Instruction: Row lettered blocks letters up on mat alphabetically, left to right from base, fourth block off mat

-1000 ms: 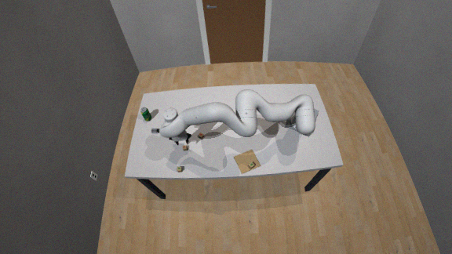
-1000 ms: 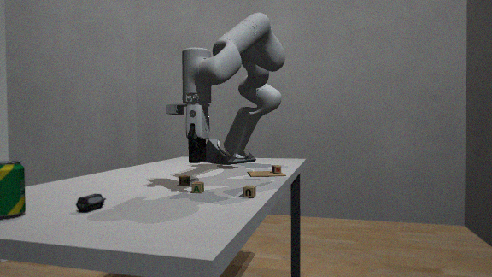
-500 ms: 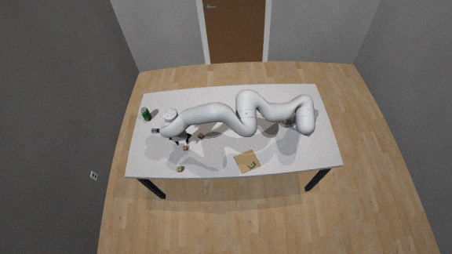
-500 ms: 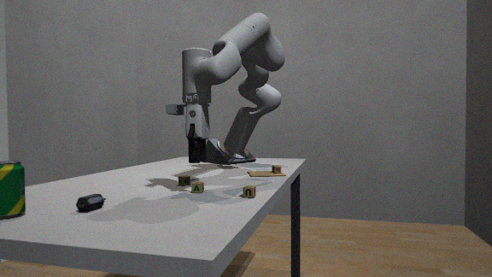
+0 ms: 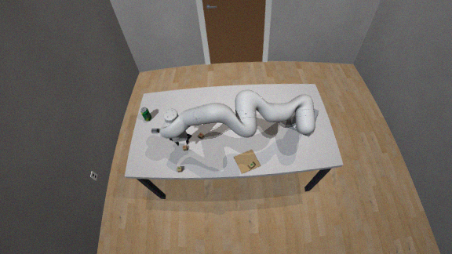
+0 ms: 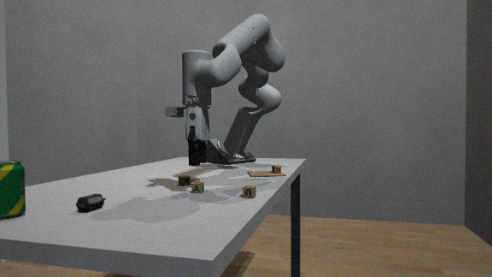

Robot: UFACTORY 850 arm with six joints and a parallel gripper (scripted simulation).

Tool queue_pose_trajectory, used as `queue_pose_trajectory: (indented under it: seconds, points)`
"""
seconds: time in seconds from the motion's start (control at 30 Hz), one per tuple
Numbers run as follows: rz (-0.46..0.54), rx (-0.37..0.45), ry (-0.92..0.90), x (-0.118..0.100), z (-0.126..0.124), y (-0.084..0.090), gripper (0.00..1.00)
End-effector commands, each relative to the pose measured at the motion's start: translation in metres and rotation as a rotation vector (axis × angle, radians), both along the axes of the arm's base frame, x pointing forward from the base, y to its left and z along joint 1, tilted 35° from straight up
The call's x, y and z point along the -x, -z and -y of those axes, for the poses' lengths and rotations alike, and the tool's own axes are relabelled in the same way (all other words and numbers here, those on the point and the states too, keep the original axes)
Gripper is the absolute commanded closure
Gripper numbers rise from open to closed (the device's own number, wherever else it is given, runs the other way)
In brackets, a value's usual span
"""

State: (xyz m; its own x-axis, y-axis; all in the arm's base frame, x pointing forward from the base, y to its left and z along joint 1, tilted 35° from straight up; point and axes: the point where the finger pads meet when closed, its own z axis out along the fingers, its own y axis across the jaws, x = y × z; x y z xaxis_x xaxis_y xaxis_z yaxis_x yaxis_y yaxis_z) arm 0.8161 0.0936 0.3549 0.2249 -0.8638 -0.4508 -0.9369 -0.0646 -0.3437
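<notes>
Four small wooden blocks are in view. One with a red letter point(image 6: 276, 169) point(image 5: 251, 165) sits on the tan mat point(image 6: 266, 173), near the mat's front corner. Three lie on the white table left of the mat: one with a dark face point(image 6: 184, 179), one showing an "A" point(image 6: 197, 187), and one near the front edge point(image 6: 248, 191) showing a "U"-like mark. In the overhead view they are at the back point(image 5: 201, 136), in the middle point(image 5: 185, 147) and at the front point(image 5: 180, 168). My gripper point(image 6: 194, 162) point(image 5: 182, 139) points down, partly open and empty, above the table just left of the two back blocks.
A green and yellow can point(image 5: 146, 114) stands near the table's left end, large in the side view point(image 6: 10, 189). A small black cylinder point(image 6: 90, 202) lies beside it. The arm's base is at the table's right end.
</notes>
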Motion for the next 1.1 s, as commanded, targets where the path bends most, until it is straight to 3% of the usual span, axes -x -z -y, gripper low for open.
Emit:
queue_pose_trajectory:
  seconds: [0.0, 1.07]
  points:
    - [0.002, 0.0, 0.001, -0.001, -0.001, 0.001, 0.31]
    - [0.002, 0.0, 0.001, -0.012, -0.02, 0.033, 0.31]
